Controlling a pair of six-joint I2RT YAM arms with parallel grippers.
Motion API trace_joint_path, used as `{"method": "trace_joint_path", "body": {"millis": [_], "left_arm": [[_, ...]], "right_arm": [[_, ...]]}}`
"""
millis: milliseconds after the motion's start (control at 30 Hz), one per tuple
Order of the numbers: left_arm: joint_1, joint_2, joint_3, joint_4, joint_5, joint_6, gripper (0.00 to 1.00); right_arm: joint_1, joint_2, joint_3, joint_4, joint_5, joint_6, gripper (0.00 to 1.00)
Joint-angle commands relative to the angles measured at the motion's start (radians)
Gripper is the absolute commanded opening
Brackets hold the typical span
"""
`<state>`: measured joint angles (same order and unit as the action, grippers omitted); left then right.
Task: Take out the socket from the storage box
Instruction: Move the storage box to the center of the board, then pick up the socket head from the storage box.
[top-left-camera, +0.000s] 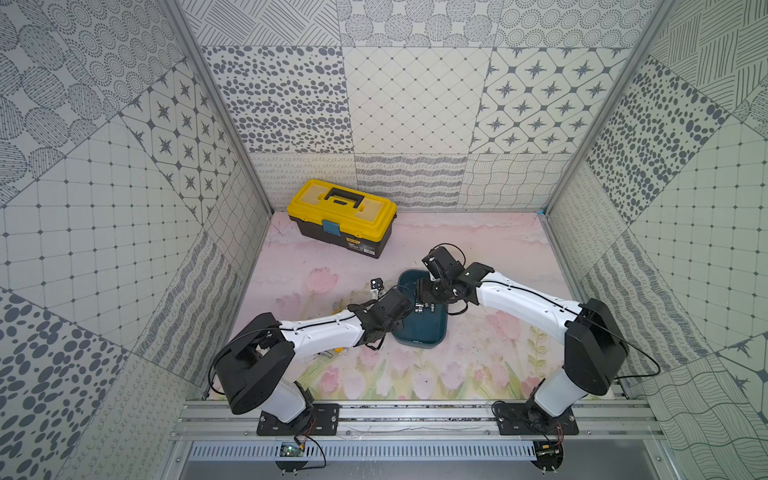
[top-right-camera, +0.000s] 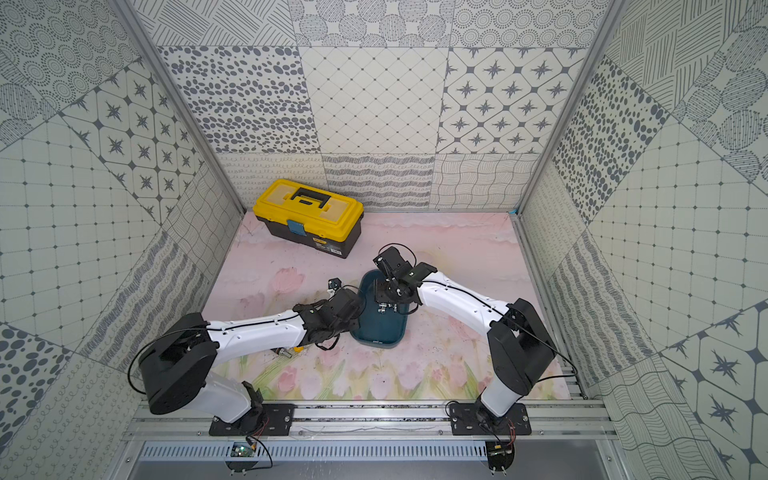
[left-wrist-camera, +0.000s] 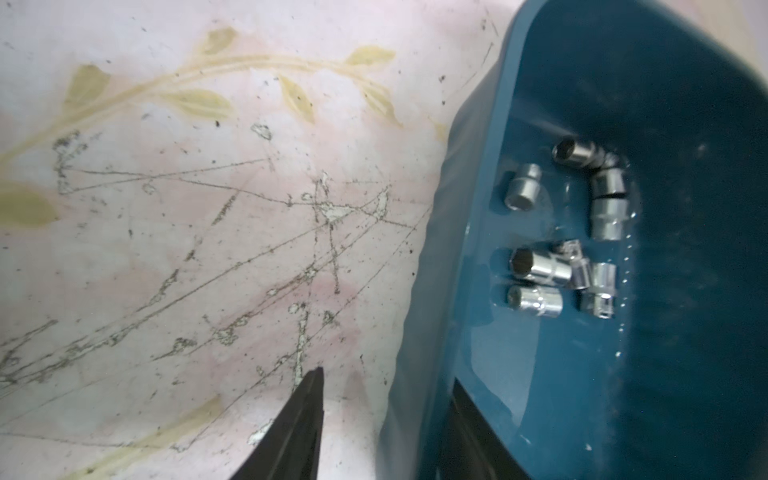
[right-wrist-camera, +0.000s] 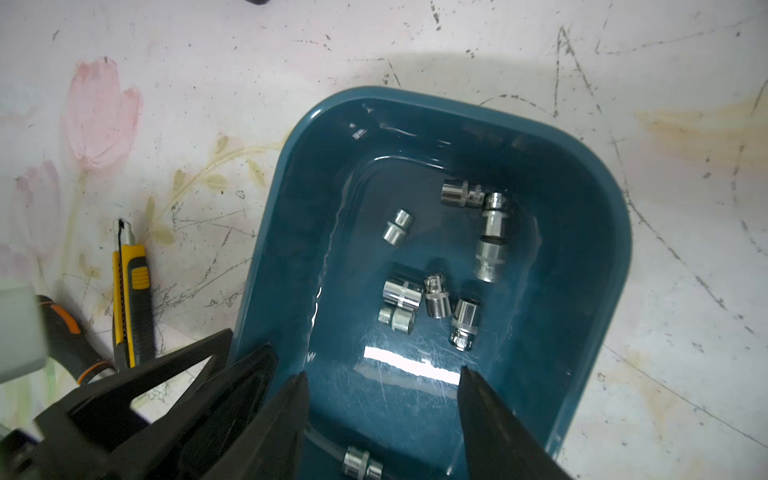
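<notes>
On the storage box's (right-wrist-camera: 590, 199) left wall the left pincer (left-wrist-camera: 386, 376) straddles with jaws parted, inside lies one socket (right-wrist-camera: 397, 227) apart from the other sockets (right-wrist-camera: 401, 293), and the wide, empty right pincer (right-wrist-camera: 382, 370) should, I think, lower squarely over that one.

Box: a lidless teal storage box (left-wrist-camera: 685, 104) sits on the mat, one long wall in plain sight.
Sockets: a loose cluster of chrome sockets (left-wrist-camera: 540, 270) lies on the box floor close to that wall. Several of them touch, and one small socket (left-wrist-camera: 524, 189) lies apart.
Gripper: the left gripper (left-wrist-camera: 386, 374) straddles the wall. One of its black fingers (left-wrist-camera: 299, 424) is over the mat and clear of the plastic, and its partner is inside the box.
Mat: the pale pink mat (left-wrist-camera: 187, 249) is printed with olive leaves, scratched and scuffed.
</notes>
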<state>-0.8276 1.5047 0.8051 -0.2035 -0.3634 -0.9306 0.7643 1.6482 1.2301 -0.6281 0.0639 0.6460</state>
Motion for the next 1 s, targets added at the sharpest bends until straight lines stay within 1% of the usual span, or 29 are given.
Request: {"method": "trace_joint_path", "body": {"millis": [0,133,267,500,700,833,967], "left_arm": [[0.028,-0.092,-0.010,-0.022,0.022,0.041,0.51],[0.048,-0.178,-0.017,-0.064,0.030,0.078,0.55],[0.075,-0.257,-0.021,-0.109,0.021,0.102,0.56],[0.118,-0.360,-0.034,-0.133,0.011,0.136,0.58],[0.135,-0.398,-0.048,-0.140,0.011,0.141,0.59],[0.141,-0.406,-0.056,-0.142,0.009,0.139,0.59],[0.143,-0.405,-0.064,-0.140,0.009,0.137,0.59]], "right_arm": [[0.023,0.028,0.025,0.042,0.042,0.041,0.62],[0.034,0.058,0.028,0.043,0.050,0.053,0.62],[0.035,0.093,0.026,0.047,0.053,0.061,0.61],[0.035,0.163,0.045,0.052,0.049,0.055,0.53],[0.035,0.207,0.070,0.041,0.074,0.048,0.52],[0.035,0.238,0.097,0.027,0.069,0.046,0.51],[0.035,0.249,0.101,0.020,0.066,0.046,0.48]]}}
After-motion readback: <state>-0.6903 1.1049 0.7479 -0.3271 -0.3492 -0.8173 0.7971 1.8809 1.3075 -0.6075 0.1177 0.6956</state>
